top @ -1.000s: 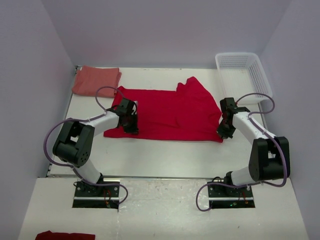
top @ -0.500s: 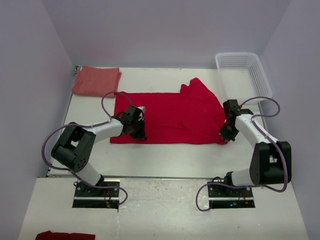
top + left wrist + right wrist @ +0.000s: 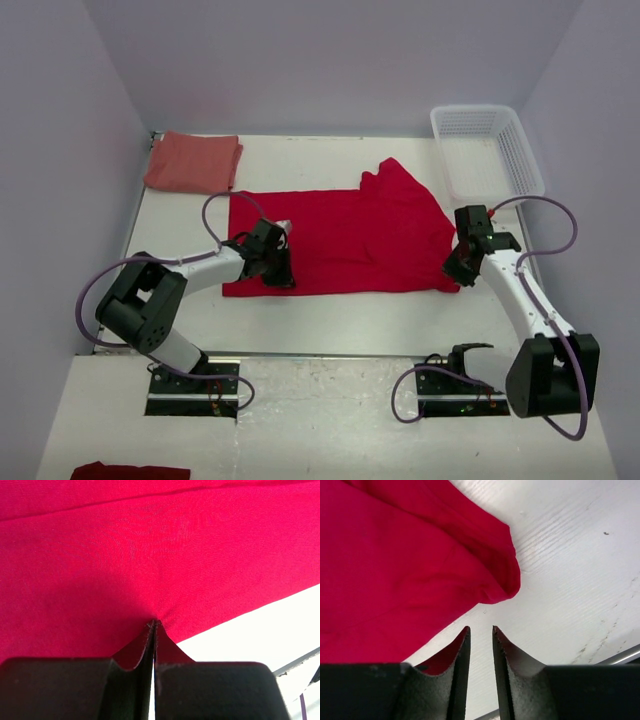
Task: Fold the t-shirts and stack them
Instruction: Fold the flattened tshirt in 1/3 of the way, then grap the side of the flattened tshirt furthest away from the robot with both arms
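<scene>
**A:** Where is the red t-shirt [image 3: 350,235]?

**B:** It is spread flat across the middle of the table [image 3: 330,320]. Taking the far wall as 12 o'clock, its rumpled sleeve end points toward 1 o'clock.

**A:** And the left gripper [image 3: 278,270]?

**B:** It is down on the shirt's near hem, at about 7 o'clock of the cloth. Its wrist camera shows the two fingers pressed together with a small peak of red fabric pinched between the tips. It is clenched on the red t-shirt. The rest of the shirt stretches away from it toward 12 and 1 o'clock.

**A:** Is the right gripper [image 3: 458,275] grasping too?

**B:** No. It sits at the shirt's 4 o'clock corner with its fingers slightly parted, and only white table shows through the gap. In its wrist view the rounded, folded-over corner of the shirt lies just ahead of the tips at 12 o'clock. The rest of the cloth fills the view from 9 to 12. The red edge runs up beside the left-hand finger, but I cannot tell whether it touches.

**A:** Where is the other shirt?

**B:** The salmon t-shirt [image 3: 193,162] lies folded in the table's 10 o'clock corner, well apart from both grippers. A white basket [image 3: 475,109] stands at the 2 o'clock corner, beyond the right gripper.
</scene>
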Controlling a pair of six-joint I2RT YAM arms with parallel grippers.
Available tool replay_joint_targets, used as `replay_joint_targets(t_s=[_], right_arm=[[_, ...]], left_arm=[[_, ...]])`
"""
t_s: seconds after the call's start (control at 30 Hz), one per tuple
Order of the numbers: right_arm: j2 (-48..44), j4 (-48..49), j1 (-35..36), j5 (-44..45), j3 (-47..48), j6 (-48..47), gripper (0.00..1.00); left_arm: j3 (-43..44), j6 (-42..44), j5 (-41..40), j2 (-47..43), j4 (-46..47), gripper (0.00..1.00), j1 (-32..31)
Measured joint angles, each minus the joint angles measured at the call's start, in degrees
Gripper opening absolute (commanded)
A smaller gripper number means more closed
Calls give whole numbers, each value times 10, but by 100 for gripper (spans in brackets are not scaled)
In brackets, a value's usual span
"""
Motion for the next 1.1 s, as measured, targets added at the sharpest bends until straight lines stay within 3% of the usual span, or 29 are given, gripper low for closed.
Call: replay_joint_targets(t_s=[0.1, 0.23, 0.43, 0.6, 0.9, 1.0, 1.1], right_arm=[[-32, -3, 2, 12, 5, -3, 40], [-32, -3, 16, 16, 8, -14, 48], [-4, 17, 54, 21, 59, -71, 49], [70, 50, 88, 20, 150, -120, 53], [250, 65, 116, -3, 378, -177, 65], [331, 48, 116, -10, 499, -205, 64], [481, -22, 115, -24, 737, -249, 62]], left_arm=[[0, 0, 0, 0, -1, 0, 0], [7, 0, -10, -1, -13, 0, -6], [34, 6, -73, -12, -94, 0, -29], [121, 23, -131, -12, -168, 0, -30], [302, 46, -153, 17, -210, 3, -21], [342, 50, -129, 40, -219, 3, 21], [374, 57, -108, 69, -226, 3, 85]])
